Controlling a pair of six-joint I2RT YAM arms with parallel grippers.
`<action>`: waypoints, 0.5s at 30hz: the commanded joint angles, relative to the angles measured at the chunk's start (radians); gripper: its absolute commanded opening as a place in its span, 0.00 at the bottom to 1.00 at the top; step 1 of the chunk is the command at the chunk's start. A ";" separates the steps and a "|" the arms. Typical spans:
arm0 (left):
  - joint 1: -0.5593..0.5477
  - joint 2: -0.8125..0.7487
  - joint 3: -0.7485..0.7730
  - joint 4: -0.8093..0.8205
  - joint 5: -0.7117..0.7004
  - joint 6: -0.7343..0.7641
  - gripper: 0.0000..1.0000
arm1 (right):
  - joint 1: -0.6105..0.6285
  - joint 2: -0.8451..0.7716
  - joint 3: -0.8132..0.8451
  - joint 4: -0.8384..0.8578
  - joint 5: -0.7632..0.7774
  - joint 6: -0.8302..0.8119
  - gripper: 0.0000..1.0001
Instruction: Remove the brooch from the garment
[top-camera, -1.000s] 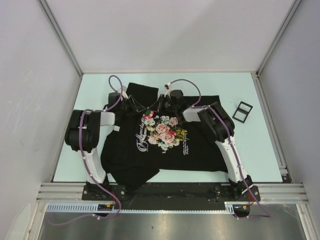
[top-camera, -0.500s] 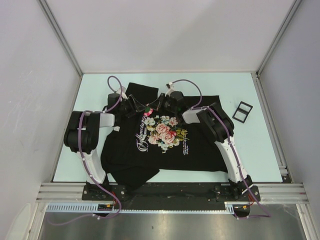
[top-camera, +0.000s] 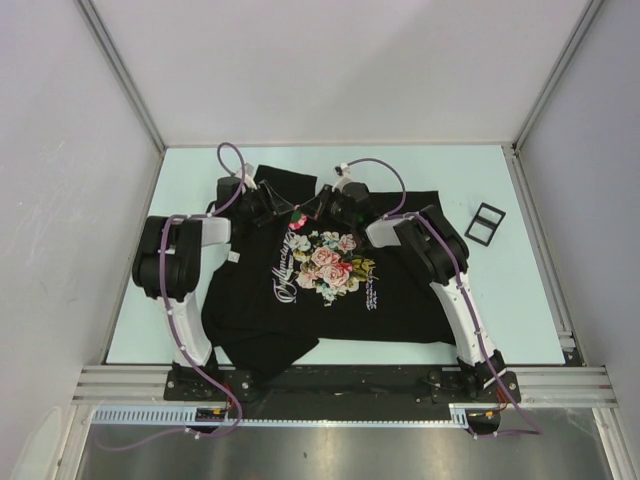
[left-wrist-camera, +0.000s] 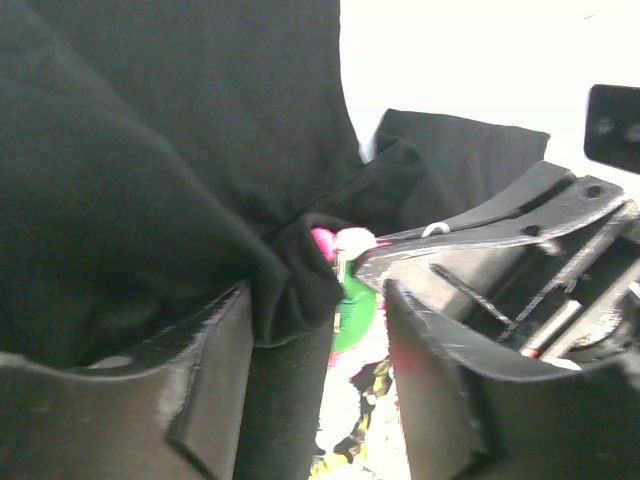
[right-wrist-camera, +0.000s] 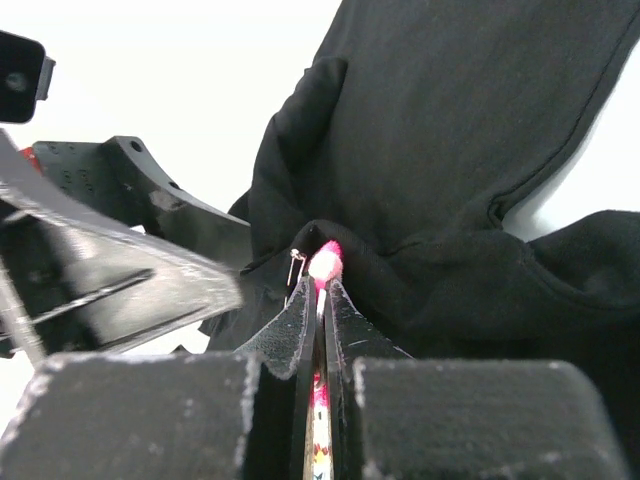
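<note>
- R end effector (right-wrist-camera: 320, 285): tips pressed together on the brooch (right-wrist-camera: 325, 263), pinching it at the top of a raised fold of the T-shirt (right-wrist-camera: 450, 150). Prob. gripped there so the pin can be drawn out of the cloth.
- L end effector (left-wrist-camera: 318, 300): jaws apart, straddling the bunched fold just beside the brooch, not clamping. Likely placed to steady the cloth vs. the pull.
- Brooch sits at upper chest, above the printed roses (top-camera: 330, 262). Rest of the T-shirt lies on the tabletop (top-camera: 190, 170). Brooch looks not yet free.
</note>
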 joint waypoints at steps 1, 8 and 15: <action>0.011 0.028 0.025 -0.002 0.036 0.009 0.50 | 0.012 -0.021 -0.002 0.067 0.007 0.000 0.00; 0.013 0.053 0.035 -0.011 0.050 0.012 0.19 | 0.014 -0.012 -0.003 0.028 -0.012 0.016 0.07; 0.013 0.062 0.032 0.000 0.056 0.007 0.06 | 0.009 -0.010 -0.003 0.003 -0.045 0.043 0.34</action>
